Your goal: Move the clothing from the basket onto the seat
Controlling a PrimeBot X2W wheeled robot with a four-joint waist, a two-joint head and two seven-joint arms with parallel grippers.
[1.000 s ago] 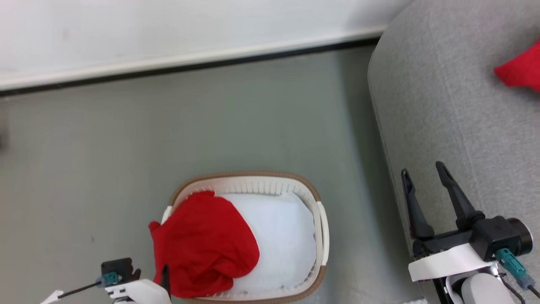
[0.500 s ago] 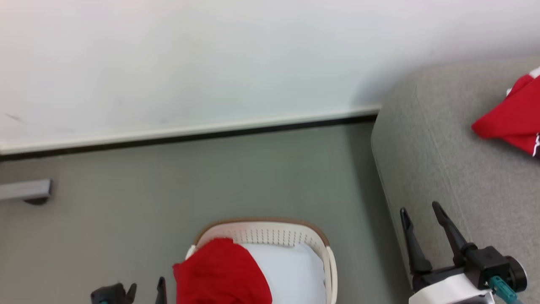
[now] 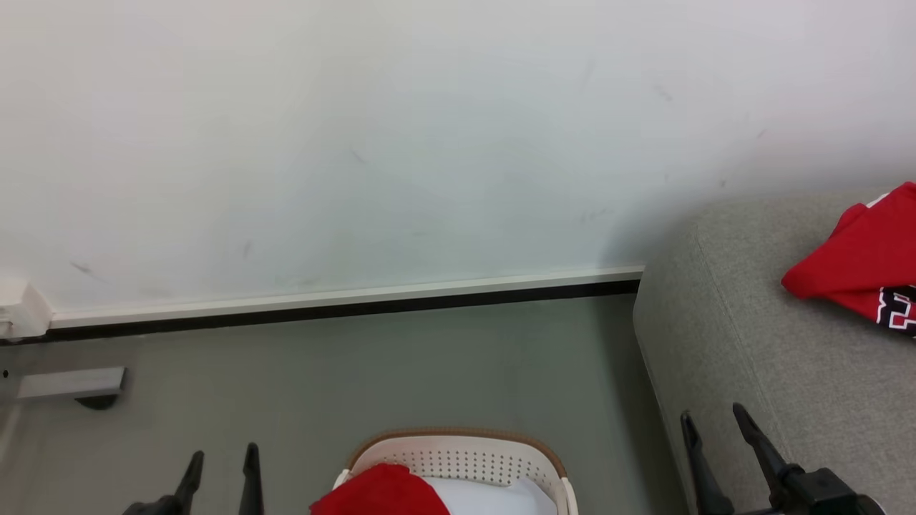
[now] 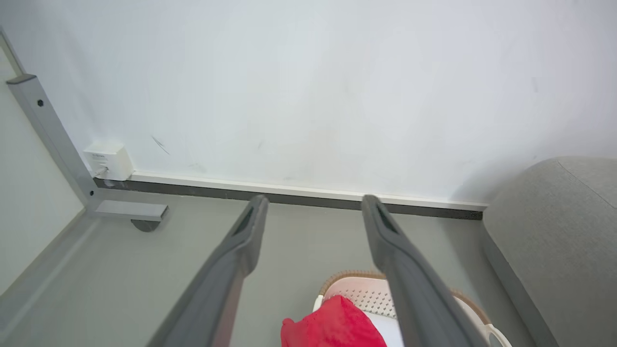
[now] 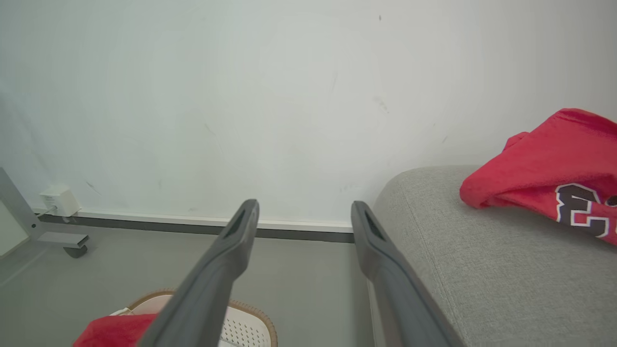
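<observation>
Our left gripper [image 3: 222, 455] has both dark fingers spread wide; it holds nothing and touches nothing, and it hangs in the air above the grey floor [image 3: 429, 357]. Our right gripper [image 3: 711, 416] is just as wide open and empty, its fingers raised beside the left edge of the seat [image 3: 744, 357]. Both arms point their fingers forward, toward the wall [image 3: 429, 143]. Between the two grippers, nearer the left one, sits the basket [image 3: 458, 434], with one red garment [image 3: 383, 492] heaped on a white cloth [image 3: 501, 495] inside it. Farther off, beyond and to the right of our right gripper, the red jersey [image 3: 855, 257] lies on the seat. Its black-and-white numerals are partly folded under, so we cannot read them whole. Behind everything, a baseboard [image 3: 343, 297] runs along the foot of the wall.
</observation>
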